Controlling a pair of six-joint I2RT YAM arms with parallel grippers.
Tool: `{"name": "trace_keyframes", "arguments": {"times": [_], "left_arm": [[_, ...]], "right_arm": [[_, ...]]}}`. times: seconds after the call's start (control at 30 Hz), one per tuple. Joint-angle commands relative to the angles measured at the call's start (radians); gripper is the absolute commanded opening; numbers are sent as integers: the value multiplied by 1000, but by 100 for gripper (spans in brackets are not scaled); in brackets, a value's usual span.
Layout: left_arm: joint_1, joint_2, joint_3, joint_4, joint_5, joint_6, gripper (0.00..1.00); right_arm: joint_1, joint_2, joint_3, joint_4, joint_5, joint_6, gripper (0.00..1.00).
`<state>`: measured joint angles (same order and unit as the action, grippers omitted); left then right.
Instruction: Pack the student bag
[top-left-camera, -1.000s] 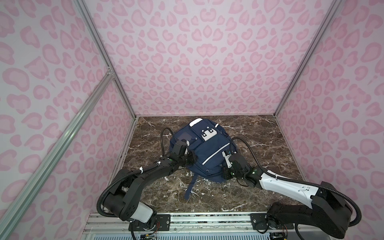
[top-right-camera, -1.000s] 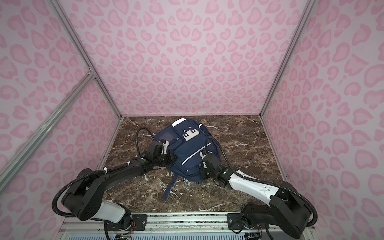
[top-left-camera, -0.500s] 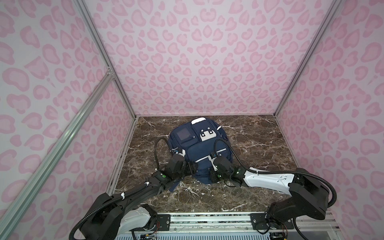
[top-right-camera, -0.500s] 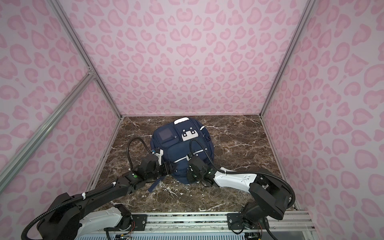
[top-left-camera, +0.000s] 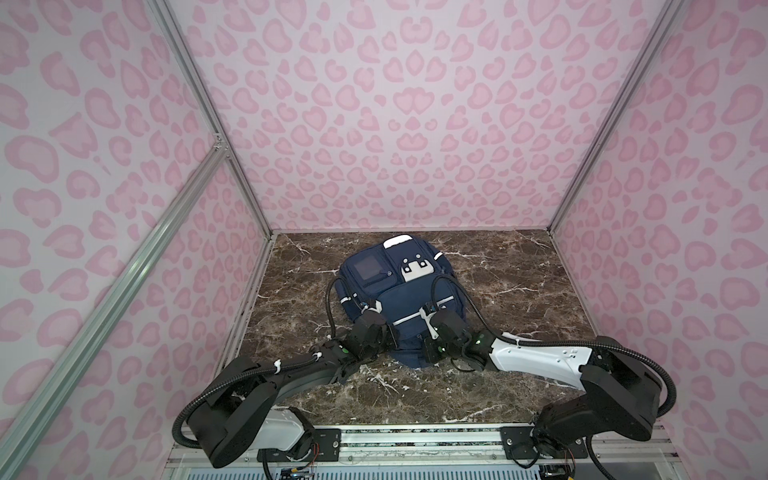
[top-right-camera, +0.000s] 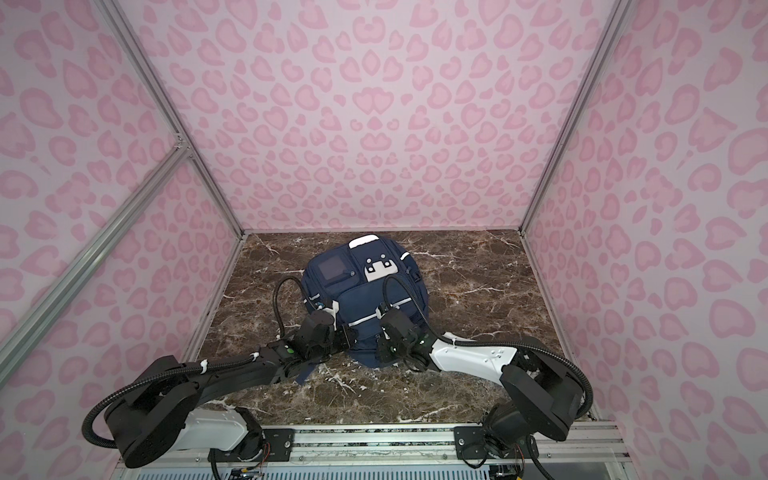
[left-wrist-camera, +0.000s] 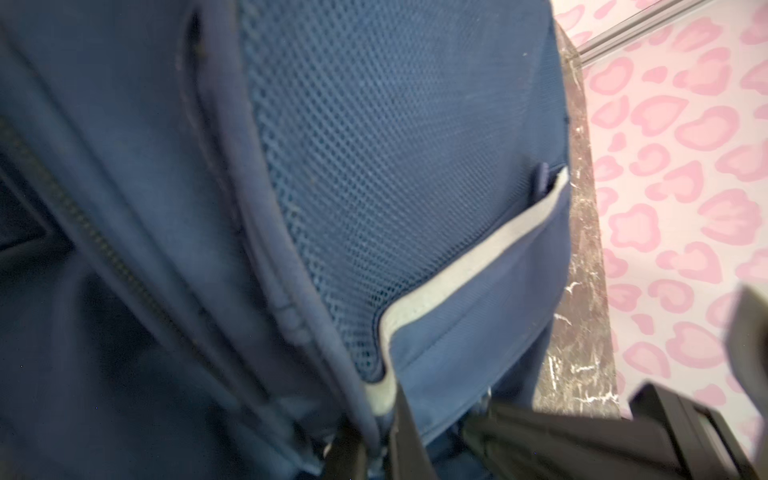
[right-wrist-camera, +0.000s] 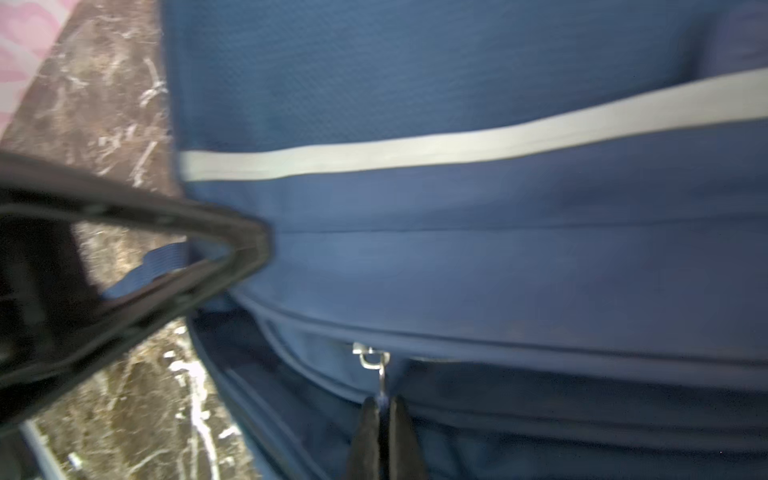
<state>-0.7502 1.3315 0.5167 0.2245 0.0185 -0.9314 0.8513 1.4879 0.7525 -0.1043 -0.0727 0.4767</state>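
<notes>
The student bag (top-left-camera: 395, 291) (top-right-camera: 361, 286) lies flat on the marble table, navy with white stripes, its grey window pocket and white patch at the far end. At the bag's near end, on the left, my left gripper (top-left-camera: 388, 338) (top-right-camera: 347, 338) (left-wrist-camera: 374, 440) is shut on a piped seam (left-wrist-camera: 365, 419) beside the mesh side pocket (left-wrist-camera: 374, 145). On the right of that end my right gripper (top-left-camera: 428, 351) (top-right-camera: 384, 349) (right-wrist-camera: 381, 405) is shut on a small metal zip pull (right-wrist-camera: 376, 361). The zip there looks partly open, with a dark gap behind it.
Pink-patterned walls close in the marble table (top-left-camera: 519, 291) on three sides, with a metal rail (top-left-camera: 415, 436) along the front. Both arms' black cables (top-left-camera: 330, 299) arch over the bag. A loose navy strap (top-right-camera: 305, 374) trails off the bag's near end under the left arm.
The bag has turned from tilted to squarer with the back wall. My left gripper left the bag's left side, opened, and shut again on the seam at its near end. The right gripper stayed shut.
</notes>
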Motion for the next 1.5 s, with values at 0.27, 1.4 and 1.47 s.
{"name": "trace_keyframes", "arguments": {"times": [0.27, 1.4, 1.47], "left_arm": [[82, -233, -82, -278, 53, 114, 4], [45, -37, 61, 0, -50, 68, 76], [45, 41, 109, -27, -75, 95, 63]], "right_arm": [[-270, -59, -7, -135, 89, -121, 0], [81, -6, 61, -128, 11, -50, 0], [78, -17, 54, -144, 24, -62, 0]]}}
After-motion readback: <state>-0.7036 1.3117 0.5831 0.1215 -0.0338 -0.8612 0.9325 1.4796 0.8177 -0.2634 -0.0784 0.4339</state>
